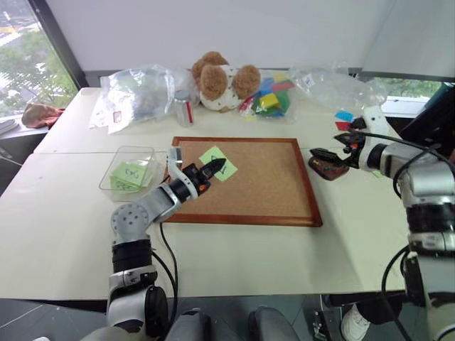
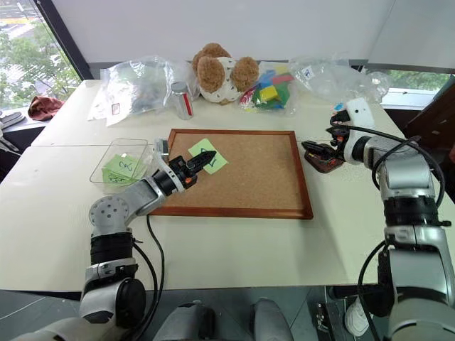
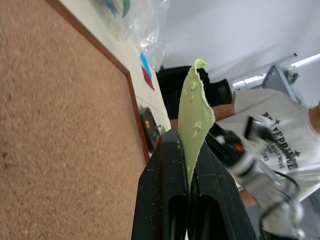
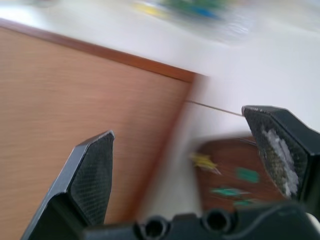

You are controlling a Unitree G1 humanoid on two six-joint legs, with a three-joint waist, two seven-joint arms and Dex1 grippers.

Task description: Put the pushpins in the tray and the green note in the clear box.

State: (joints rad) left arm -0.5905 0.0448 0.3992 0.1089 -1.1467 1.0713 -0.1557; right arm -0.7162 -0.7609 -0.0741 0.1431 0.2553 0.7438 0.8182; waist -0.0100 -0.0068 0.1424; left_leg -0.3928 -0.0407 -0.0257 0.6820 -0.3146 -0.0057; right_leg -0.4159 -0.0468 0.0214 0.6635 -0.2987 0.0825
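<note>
Pinching thin green note [image 3: 196,107], left claw [image 1: 210,170] above grainy cork board [image 1: 263,186]

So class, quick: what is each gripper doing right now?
Left gripper: shut on the green note, above the cork board.
Right gripper: open, holding nothing, by the tray.

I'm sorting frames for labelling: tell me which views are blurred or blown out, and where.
Right wrist view: motion-smeared throughout; the cork board and tray are streaked, only the open right tool is crisp. Left wrist view: the green note pinched in the left tool is sharp, the person behind is soft. Head views: sharp, with the window bright at the left.
</note>
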